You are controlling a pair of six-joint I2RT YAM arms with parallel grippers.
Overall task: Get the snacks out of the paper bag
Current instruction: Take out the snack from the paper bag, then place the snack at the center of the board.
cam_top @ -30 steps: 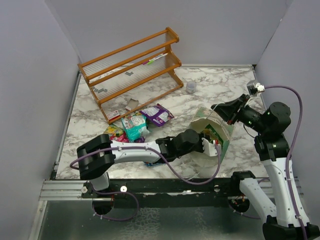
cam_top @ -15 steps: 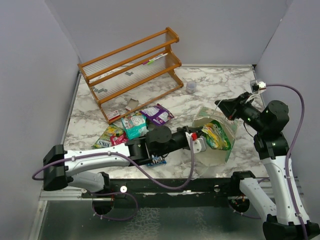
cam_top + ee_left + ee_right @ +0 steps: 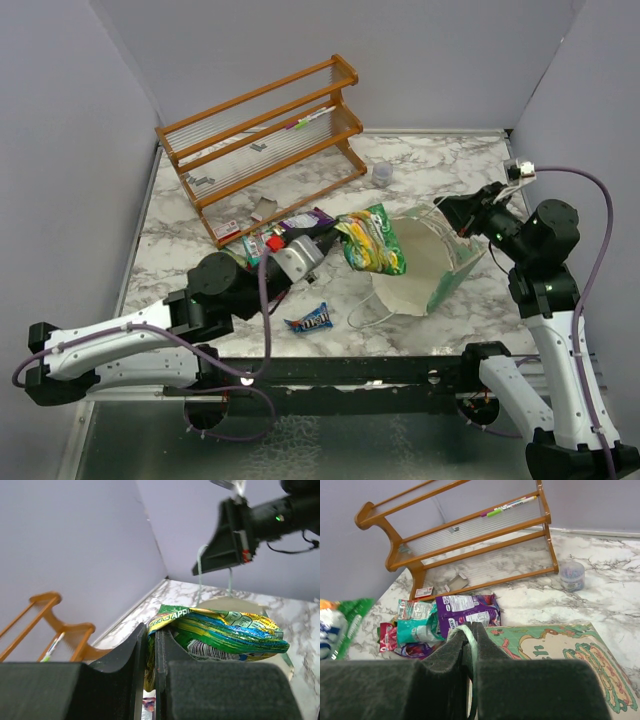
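Observation:
My left gripper [image 3: 322, 240] is shut on the edge of a green-yellow snack packet [image 3: 372, 240] and holds it in the air left of the mint-green paper bag [image 3: 428, 262]. In the left wrist view the same packet [image 3: 225, 635] sticks out from between the shut fingers [image 3: 132, 655]. The bag lies tilted with its cream mouth toward the left. My right gripper [image 3: 447, 212] is shut on the bag's string handle [image 3: 469, 632] and lifts that side. Purple [image 3: 467, 612] and teal [image 3: 417, 630] packets lie in a pile on the table, and a dark blue bar wrapper [image 3: 308, 321] lies near the front.
A wooden rack [image 3: 262, 140] stands at the back left with small cards [image 3: 228, 229] by its foot. A small grey cup [image 3: 382, 174] sits behind the bag. The bag's other string handle [image 3: 362, 318] trails on the marble table [image 3: 440, 160].
My left arm has pulled back out of the bag to the left, carrying the green-yellow packet clear of the mouth. The bag has tipped further open. The right gripper keeps hold of the handle.

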